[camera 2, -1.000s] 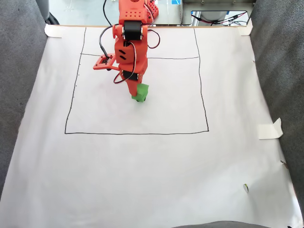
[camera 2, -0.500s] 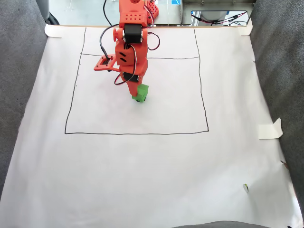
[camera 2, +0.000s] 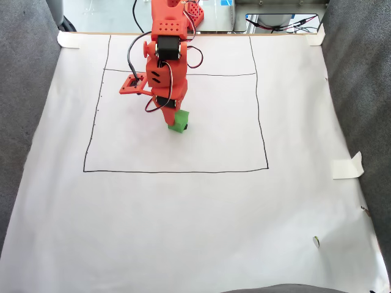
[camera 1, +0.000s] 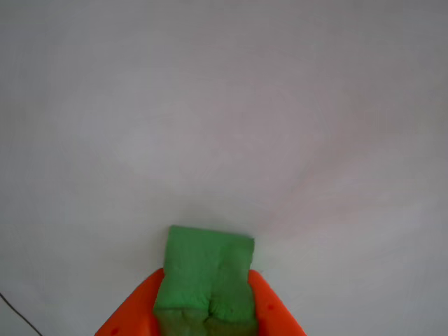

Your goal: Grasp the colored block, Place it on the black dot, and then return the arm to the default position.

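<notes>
The colored block (camera 2: 179, 120) is a small green cube held at the tip of the orange arm (camera 2: 164, 61), inside the upper middle of the drawn rectangle in the fixed view. My gripper (camera 2: 173, 118) is shut on it. In the other view the block (camera 1: 206, 269) sits squeezed between the two orange jaws, with bare white paper beyond it. A small dark sliver, apparently the black dot (camera 2: 186, 126), peeks out at the block's lower right edge; the rest of it is covered.
A white paper sheet (camera 2: 195, 213) carries a thin drawn rectangle (camera 2: 176, 171). Grey fabric (camera 2: 360, 73) flanks both sides. Tape (camera 2: 347, 166) sticks up at the right edge, and a tiny speck (camera 2: 316, 240) lies lower right. Cables (camera 2: 281, 25) run along the top.
The arm with the green block has barely moved in the fixed view, still gripping the block.
</notes>
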`<state>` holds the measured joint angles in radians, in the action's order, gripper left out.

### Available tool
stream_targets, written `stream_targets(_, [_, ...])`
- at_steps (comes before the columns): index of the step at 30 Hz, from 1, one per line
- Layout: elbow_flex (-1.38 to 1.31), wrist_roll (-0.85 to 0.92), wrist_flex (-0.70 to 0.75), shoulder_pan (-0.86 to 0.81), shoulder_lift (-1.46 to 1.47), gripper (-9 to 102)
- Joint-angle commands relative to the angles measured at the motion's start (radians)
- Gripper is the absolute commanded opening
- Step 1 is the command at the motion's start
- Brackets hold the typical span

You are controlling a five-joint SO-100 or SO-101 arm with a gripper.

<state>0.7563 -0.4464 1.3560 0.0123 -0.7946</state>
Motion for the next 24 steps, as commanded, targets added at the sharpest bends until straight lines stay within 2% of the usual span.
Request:
stream_targets(1, [0.002, 0.009, -0.009, 0.002, -0.026, 0])
stream_targets(7, [0.005, 0.035, -0.018, 0.011, -0.028, 0])
stream_targets(11, [0.014, 0.057, -0.02, 0.02, -0.031, 12])
stream_targets(24, [0.051, 0.092, -0.012, 0.043, -0.044, 31])
